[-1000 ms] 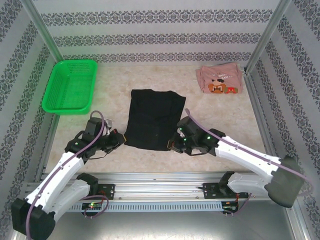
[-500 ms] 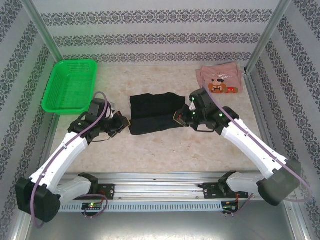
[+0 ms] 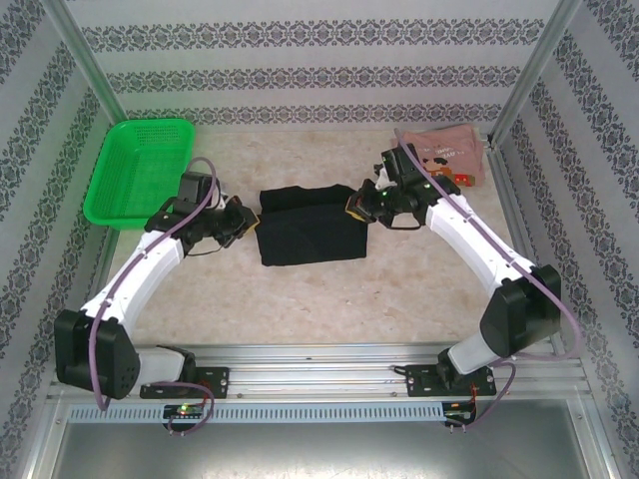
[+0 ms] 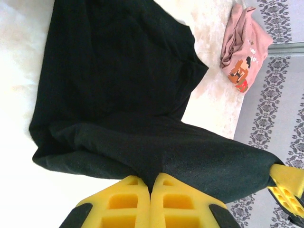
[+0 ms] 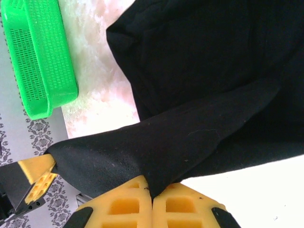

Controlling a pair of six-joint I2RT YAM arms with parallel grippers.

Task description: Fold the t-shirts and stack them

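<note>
On the pale marbled table point(image 3: 300, 299), near its middle, lies the black t-shirt point(image 3: 310, 235). It is folded into a wide dark block, and its long side runs from left to right. One edge of the cloth is raised from the rest and is pulled straight between the two grippers, while the lower layers lie flat on the table.

At the far left corner stands the green basket point(image 3: 140, 170), well apart from the black cloth. At the far right corner lies the pink t-shirt point(image 3: 451, 162), in a small folded packet with its brown and orange print facing up. The right arm crosses in front of its left part.

The left gripper point(image 3: 245, 222) is at the left end of the black t-shirt. In the left wrist view its yellow fingers point(image 4: 126, 199) are pressed together and a fold of black cloth is pinched between them. The right gripper point(image 3: 357, 208) is at the right end of the same shirt, and its yellow fingers point(image 5: 123, 206) are also closed tight on the black cloth.
</note>
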